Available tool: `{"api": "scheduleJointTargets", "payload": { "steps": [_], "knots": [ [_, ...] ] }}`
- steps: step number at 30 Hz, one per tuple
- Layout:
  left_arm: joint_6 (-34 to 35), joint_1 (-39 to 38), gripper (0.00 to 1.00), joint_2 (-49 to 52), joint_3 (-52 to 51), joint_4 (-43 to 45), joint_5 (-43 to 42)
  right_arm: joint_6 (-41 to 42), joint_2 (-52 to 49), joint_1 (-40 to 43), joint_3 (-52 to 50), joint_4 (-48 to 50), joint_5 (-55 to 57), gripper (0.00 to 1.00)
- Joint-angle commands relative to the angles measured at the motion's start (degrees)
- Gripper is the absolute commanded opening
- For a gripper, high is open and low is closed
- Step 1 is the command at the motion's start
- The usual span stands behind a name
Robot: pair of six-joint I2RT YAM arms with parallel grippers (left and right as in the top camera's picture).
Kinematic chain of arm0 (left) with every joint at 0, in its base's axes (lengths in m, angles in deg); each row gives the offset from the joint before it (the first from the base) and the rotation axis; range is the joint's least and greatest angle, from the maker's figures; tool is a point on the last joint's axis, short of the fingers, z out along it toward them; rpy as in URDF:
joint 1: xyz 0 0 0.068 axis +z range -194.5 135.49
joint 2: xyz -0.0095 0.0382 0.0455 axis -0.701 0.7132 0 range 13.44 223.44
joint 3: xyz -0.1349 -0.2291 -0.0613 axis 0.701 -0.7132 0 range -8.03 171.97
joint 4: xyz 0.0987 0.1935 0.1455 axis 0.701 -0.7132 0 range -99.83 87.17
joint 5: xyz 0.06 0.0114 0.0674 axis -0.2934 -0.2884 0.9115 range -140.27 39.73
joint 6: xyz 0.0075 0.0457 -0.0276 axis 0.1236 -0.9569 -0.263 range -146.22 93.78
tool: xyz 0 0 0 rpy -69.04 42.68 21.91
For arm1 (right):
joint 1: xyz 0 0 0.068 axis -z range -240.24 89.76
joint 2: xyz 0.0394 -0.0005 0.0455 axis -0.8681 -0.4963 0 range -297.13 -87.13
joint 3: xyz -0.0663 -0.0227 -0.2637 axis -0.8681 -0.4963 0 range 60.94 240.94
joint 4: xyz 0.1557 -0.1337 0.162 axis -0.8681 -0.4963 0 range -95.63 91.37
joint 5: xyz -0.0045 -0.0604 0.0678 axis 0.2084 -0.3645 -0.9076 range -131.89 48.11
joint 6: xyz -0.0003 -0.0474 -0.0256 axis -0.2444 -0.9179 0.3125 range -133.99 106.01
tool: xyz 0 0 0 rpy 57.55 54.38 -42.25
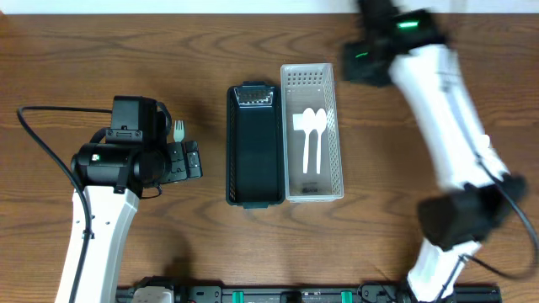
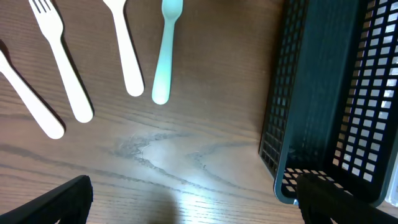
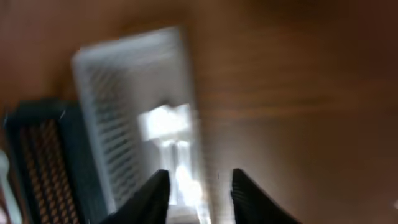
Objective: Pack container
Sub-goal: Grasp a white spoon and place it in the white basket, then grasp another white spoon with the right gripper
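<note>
Left hand [image 2: 195, 190] (fingers apart) sits nearest the teal fork [image 2: 166, 50], which lies upper-left on the counter [image 2: 205, 134], handle pointing back toward it; right hand [image 3: 200, 180] is blurry, apart too.

Brown wood-grain table [image 1: 278, 244]; a dark rail with green clips [image 1: 290, 295] lies along its bottom edge.

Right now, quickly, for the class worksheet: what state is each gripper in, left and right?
Left gripper: open, holding nothing.
Right gripper: open, apparently empty, though the view is blurred.
</note>
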Motion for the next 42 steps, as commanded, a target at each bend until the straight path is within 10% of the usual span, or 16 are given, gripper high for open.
{"api": "scheduleJointTargets", "payload": {
  "steps": [1, 7, 15, 42],
  "knots": [
    [-0.4, 0.0, 0.98, 0.0, 1.0, -0.1, 0.7, 7.3, 4.0, 9.4, 1.0, -3.9, 6.6, 0.41],
    [-0.4, 0.0, 0.98, 0.0, 1.0, 0.0, 0.7, 10.3, 4.2, 27.5, -1.8, -10.0, 6.0, 0.56],
    [-1.7, 0.0, 0.98, 0.0, 1.0, 0.1, 0.8, -4.9, 3.8, 41.1, -20.0, 3.9, 0.8, 0.6],
    [-1.6, 0.0, 0.98, 0.0, 1.0, 0.1, 0.8, -9.4, 1.7, 42.8, -53.7, 37.5, -1.4, 0.62]
  ]
}}
